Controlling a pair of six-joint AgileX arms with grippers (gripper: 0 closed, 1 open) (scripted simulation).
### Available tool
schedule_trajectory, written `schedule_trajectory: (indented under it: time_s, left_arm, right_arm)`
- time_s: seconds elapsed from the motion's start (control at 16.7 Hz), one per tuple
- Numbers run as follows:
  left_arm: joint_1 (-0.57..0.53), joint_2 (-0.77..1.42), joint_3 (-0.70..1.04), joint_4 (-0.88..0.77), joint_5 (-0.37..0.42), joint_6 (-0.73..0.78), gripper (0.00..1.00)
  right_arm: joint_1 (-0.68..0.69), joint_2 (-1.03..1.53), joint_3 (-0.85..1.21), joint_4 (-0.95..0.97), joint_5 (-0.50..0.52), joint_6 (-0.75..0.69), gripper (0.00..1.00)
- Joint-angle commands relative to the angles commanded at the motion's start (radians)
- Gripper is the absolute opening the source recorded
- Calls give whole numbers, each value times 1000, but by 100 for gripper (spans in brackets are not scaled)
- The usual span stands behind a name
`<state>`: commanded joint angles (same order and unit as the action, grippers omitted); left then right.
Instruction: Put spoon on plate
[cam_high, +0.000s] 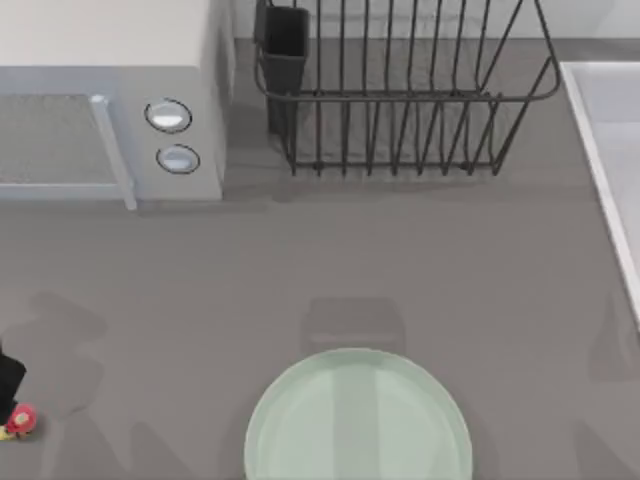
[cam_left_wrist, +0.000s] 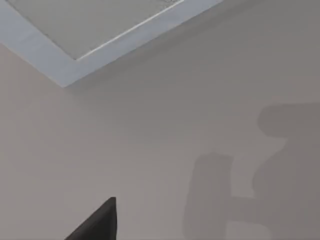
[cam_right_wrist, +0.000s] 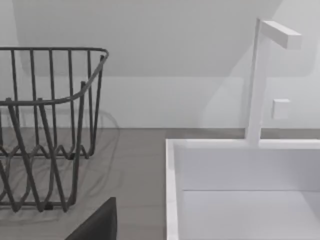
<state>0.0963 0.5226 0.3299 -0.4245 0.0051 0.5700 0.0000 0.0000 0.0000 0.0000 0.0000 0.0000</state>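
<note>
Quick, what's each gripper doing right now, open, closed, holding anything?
Left gripper: at the table's left edge beside the red-and-yellow knob; state cannot be told.
Right gripper: cannot be told.

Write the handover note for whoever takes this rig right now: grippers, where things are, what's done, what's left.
Left gripper: at the top view's far left edge, low over the grey table; jaw state cannot be told.
Right gripper: a dark finger shows in its wrist view, facing the black wire dish rack and white sink.
Small white spoon: its red-and-yellow knob sits beside the left gripper.
Large round pale mint-green plate: bottom centre, bare.
Done: nothing on the plate. Left: carry the spoon over and set it down.
</note>
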Motion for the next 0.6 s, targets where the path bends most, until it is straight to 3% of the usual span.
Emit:
schedule_trajectory:
  time_s: [0.3,0.6]
  left_arm:
    - [73,402,226,-317,0,462,100]
    - [133,690,414,-552,-1,784,100]
  right_arm:
    - [0,0,0,0,0,0,100]
    - [0,0,0,0,0,0,100]
